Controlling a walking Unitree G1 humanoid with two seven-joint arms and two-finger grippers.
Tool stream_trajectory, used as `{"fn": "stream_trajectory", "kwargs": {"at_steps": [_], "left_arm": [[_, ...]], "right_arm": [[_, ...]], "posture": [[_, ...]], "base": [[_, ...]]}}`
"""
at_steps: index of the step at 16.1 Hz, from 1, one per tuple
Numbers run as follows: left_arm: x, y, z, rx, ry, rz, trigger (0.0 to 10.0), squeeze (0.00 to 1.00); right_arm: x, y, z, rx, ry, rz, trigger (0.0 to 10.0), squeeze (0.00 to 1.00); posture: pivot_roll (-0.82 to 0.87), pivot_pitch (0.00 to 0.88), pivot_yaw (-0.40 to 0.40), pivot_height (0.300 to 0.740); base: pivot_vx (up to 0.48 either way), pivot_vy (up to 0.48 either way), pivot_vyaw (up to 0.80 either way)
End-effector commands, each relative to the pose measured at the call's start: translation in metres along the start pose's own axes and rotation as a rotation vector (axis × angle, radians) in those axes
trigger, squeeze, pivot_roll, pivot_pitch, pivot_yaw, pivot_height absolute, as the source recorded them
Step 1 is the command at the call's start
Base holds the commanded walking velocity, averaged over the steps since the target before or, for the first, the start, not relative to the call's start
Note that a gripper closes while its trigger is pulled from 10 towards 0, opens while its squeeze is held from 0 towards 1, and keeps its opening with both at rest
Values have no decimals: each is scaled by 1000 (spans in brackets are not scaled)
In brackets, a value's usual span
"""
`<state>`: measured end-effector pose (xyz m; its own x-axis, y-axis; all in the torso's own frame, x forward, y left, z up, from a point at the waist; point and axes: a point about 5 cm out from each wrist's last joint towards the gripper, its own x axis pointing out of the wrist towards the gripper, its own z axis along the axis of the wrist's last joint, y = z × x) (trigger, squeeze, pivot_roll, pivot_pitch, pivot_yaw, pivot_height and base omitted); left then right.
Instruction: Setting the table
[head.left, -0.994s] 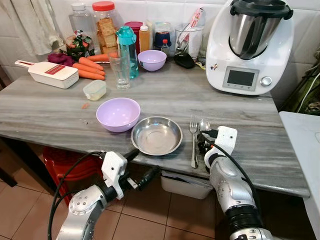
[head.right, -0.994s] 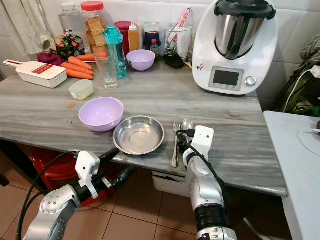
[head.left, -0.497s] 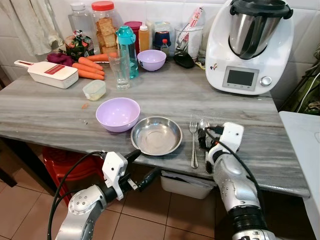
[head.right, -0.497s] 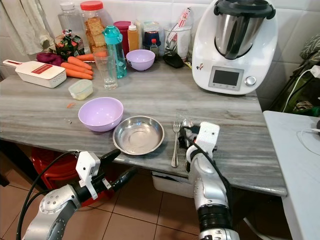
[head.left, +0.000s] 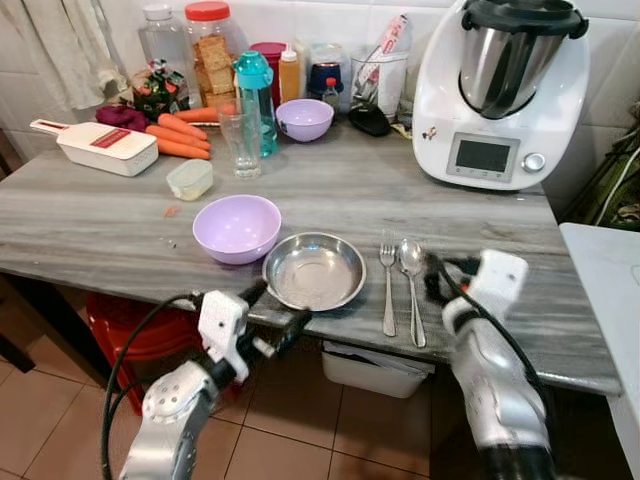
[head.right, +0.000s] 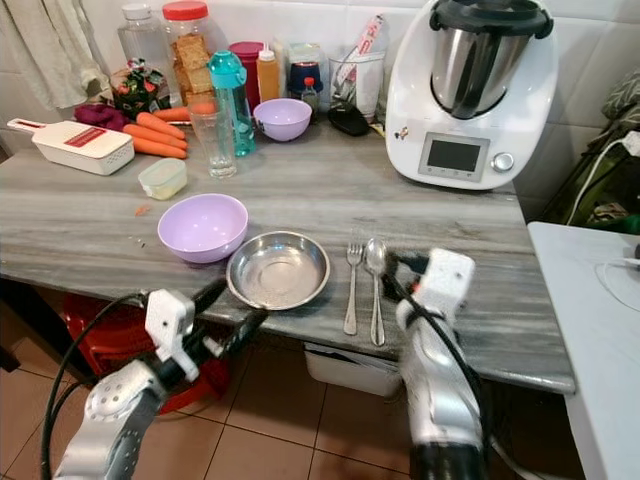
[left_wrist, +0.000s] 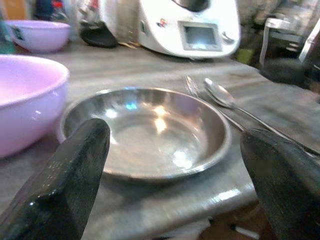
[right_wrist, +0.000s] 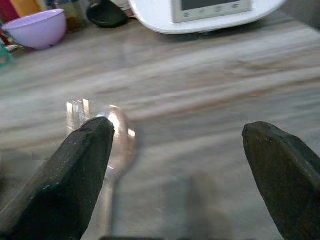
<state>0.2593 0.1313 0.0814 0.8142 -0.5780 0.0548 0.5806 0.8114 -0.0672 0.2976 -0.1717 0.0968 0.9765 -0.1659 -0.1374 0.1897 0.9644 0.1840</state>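
Reaching up from below the table's (head.left: 120, 225) near edge, the left gripper (head.left: 268, 313) points its black fingers at the rim of the steel plate (head.left: 314, 270), fingers spread wide with nothing between them; its silver forearm slants down toward the floor with a black cable looping beside it; in the left wrist view the plate (left_wrist: 150, 132) lies straight ahead between the two parted fingers. The right gripper (head.left: 437, 282) hangs at the near edge just right of the spoon (head.left: 411, 268), its white wrist block raised above the tabletop and its arm rising from below; its fingers stand wide apart and hold nothing, with the spoon's bowl (right_wrist: 117, 137) blurred beside one finger in the right wrist view. Fork (head.left: 388, 285) and spoon lie side by side, parallel, just right of the plate, handles toward the near edge; a lilac bowl (head.left: 237, 227) sits just left of the plate, close to its rim. Farther back stand a glass (head.left: 240, 143), a teal bottle (head.left: 255, 100), a second lilac bowl (head.left: 304, 119), carrots (head.left: 178, 135), a white slicer (head.left: 100, 147), a small lidded tub (head.left: 189, 179), jars against the tiled wall, and a white cooker (head.left: 500, 95) at the right; a red stool (head.left: 130, 325) shows under the table.
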Motion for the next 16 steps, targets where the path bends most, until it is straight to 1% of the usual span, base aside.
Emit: {"fn": "stream_trajectory", "kwargs": {"at_steps": [1,2,5,7,8,9,10,11,12,13,15,16], "left_arm": [[4,4,4,16,-14,34,10000,0],[9,7,8,36,-29,76,10000,0],[13,11,6,65,-5,167,10000,0],[12,11,5,64,-1,160,10000,0],[11,12,5,67,1,162,10000,0],[10,12,6,67,2,164,10000,0],[10,13,7,69,0,168,10000,0],[10,14,8,72,-6,185,10000,0],[9,16,10,78,-13,208,10000,0],[9,20,13,101,-18,274,10000,0],[8,28,13,153,-11,384,10000,0],[8,30,12,172,5,420,10000,0]], "right_arm": [[-3,-4,7,2,-47,-20,10000,1000],[-10,-9,10,-26,-79,-28,10000,1000],[-21,-19,12,-44,-108,-55,10000,1000],[-29,-25,4,-28,-67,-85,10000,1000],[-35,-27,-3,-59,-36,-93,10000,1000],[-39,-29,-7,-72,-27,-97,10000,922],[-42,-30,-9,-70,-25,-97,10000,894],[-43,-30,-9,-76,-32,-97,10000,529],[-43,-30,-7,-86,-45,-100,10000,243],[-46,-30,0,-104,-84,-103,10000,0],[-47,-28,11,-139,-147,-88,10000,0],[-47,-27,13,-161,-153,-78,10000,0]], "posture": [[-79,0,8,740],[-83,0,11,740],[-93,0,19,740],[-96,0,23,740],[-96,0,23,740],[-99,0,24,740],[-98,0,23,740],[-98,0,23,740],[-98,0,23,740],[-101,0,24,740],[-102,0,21,740],[-104,0,21,740]], "base": [[0,0,0],[0,0,0],[0,0,0],[0,0,0],[0,0,0],[0,0,0],[0,0,0],[0,0,0],[0,0,0],[0,0,0],[0,0,0],[0,0,0]]}}
